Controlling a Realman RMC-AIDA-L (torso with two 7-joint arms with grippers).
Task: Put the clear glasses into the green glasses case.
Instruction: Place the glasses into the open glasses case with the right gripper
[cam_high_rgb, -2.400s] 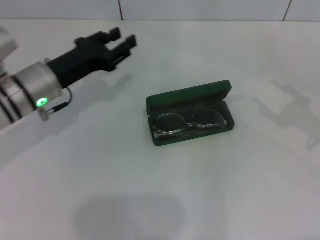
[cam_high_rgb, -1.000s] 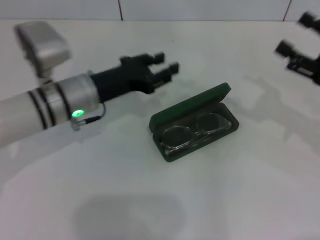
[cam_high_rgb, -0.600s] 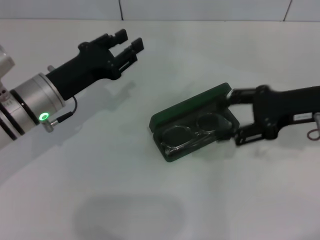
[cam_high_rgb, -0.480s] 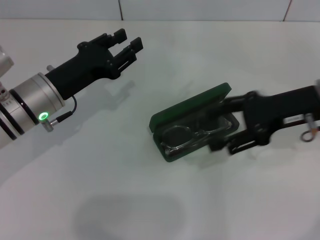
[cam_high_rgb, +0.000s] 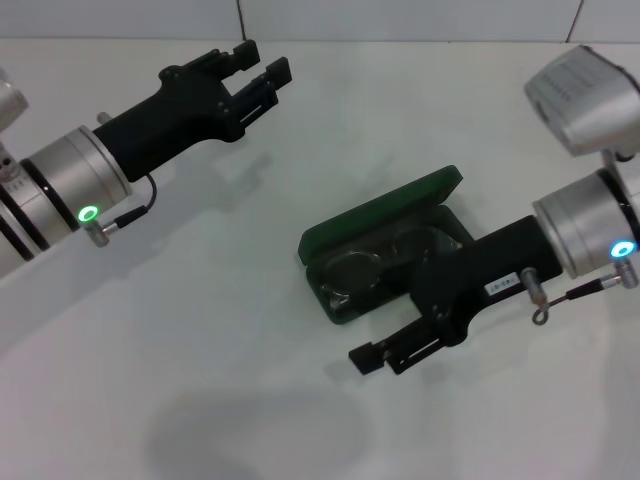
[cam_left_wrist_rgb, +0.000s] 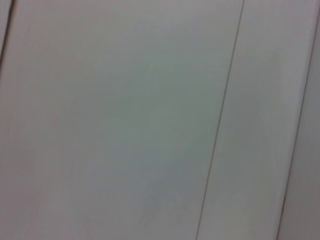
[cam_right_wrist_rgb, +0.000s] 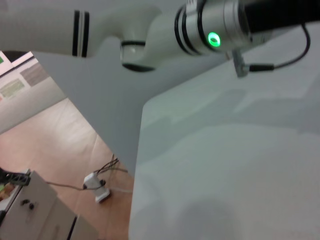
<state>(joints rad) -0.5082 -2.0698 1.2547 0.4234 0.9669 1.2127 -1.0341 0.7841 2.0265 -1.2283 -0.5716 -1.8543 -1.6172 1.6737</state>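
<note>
The green glasses case (cam_high_rgb: 372, 222) lies open near the table's middle, its lid tilted back. The clear glasses (cam_high_rgb: 350, 271) rest inside it on the dark lining, and only the left lens shows plainly. My right gripper (cam_high_rgb: 378, 358) reaches across the case's right front corner, its black body covering that end. Its fingers point toward the table's front left, just past the case, open and holding nothing. My left gripper (cam_high_rgb: 262, 60) hovers open at the back left, well away from the case. The right wrist view shows my left arm (cam_right_wrist_rgb: 150, 30) and the table edge.
White tabletop (cam_high_rgb: 200, 330) surrounds the case, with a tiled wall (cam_high_rgb: 400, 18) behind it. The left wrist view shows only a pale surface with thin seams (cam_left_wrist_rgb: 220, 125). The right wrist view shows the table's edge (cam_right_wrist_rgb: 137, 165) and the floor with cables (cam_right_wrist_rgb: 97, 185) below.
The right arm came in from the right, passed the case's right end and now lies over its front corner. The left arm swung toward the case and then drew back to the far left.
</note>
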